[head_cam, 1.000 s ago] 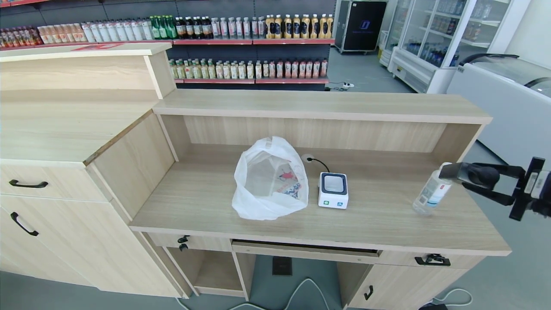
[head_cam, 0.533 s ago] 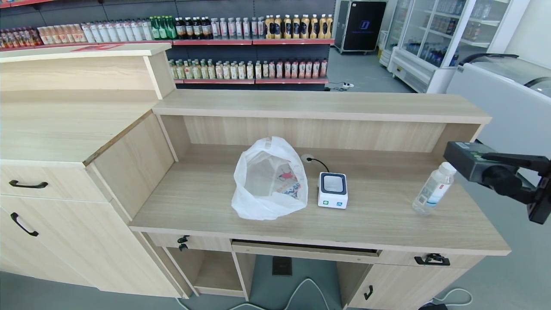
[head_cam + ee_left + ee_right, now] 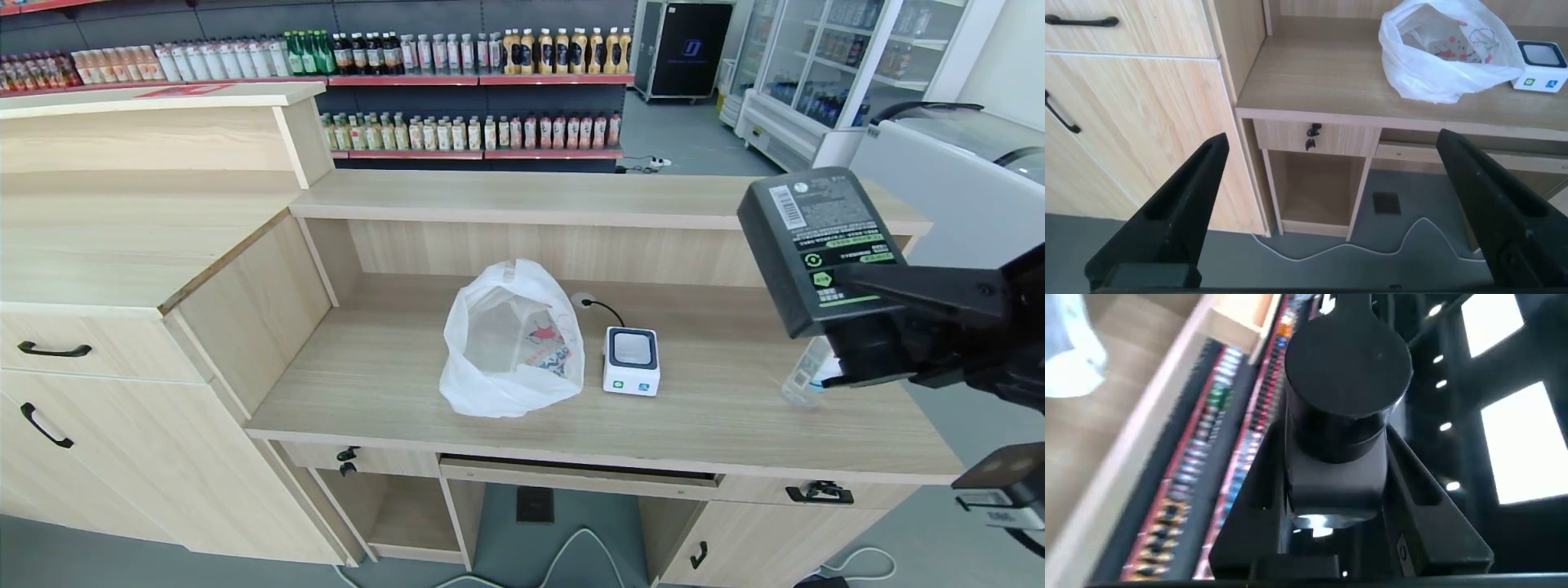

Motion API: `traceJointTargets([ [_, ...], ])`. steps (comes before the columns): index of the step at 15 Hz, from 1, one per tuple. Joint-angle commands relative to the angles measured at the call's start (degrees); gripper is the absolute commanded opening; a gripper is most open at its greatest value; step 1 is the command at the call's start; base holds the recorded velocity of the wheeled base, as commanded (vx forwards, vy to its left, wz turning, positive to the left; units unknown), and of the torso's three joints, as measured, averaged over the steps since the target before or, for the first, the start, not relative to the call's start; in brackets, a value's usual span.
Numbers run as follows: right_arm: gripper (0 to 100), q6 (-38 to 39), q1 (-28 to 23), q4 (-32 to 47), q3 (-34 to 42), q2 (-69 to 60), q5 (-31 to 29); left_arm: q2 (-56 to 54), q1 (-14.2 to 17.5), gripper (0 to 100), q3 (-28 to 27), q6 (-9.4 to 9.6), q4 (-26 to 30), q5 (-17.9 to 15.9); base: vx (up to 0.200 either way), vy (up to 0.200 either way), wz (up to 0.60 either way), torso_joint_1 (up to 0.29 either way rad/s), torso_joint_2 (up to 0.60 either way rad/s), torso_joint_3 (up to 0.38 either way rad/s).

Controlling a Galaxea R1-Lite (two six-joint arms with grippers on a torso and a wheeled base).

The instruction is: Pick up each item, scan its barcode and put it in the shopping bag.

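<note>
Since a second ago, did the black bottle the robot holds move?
Yes. The black bottle in the right gripper rose, from beside the clear bottle up across the counter's top ledge.

my right gripper (image 3: 841, 327) is up high on my right side, turned sideways, fingers (image 3: 914, 287) clamped on the cap end of a black bottle (image 3: 808, 237), one finger above it and one below. the right wrist view has the bottle snug between both fingers. my left gripper (image 3: 1333, 143) hangs low out front, pointing forward, jaws spread wide apart.
</note>
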Motion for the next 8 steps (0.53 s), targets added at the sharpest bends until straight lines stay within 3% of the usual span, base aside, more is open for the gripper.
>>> traceJointTargets([
  [1,0,-5.91,7.57,-5.15,2.7,-1.06,-1.78,0.0,0.01,100,-0.06,0.0,0.07,0.02,0.0,0.0,0.0,0.0,0.0,0.0],
  [5,0,-12.68,14.96,-9.54,6.13,-0.7,-3.1,0.0,0.01,100,0.02,0.0,-0.01,0.02,0.0,0.0,0.0,0.0,0.0,0.0],
  [8,0,-12.68,18.21,-9.1,6.57,-0.09,-4.51,0.0,0.01,100,0.02,0.0,-0.01,0.02,0.0,0.0,0.0,0.0,0.0,0.0],
])
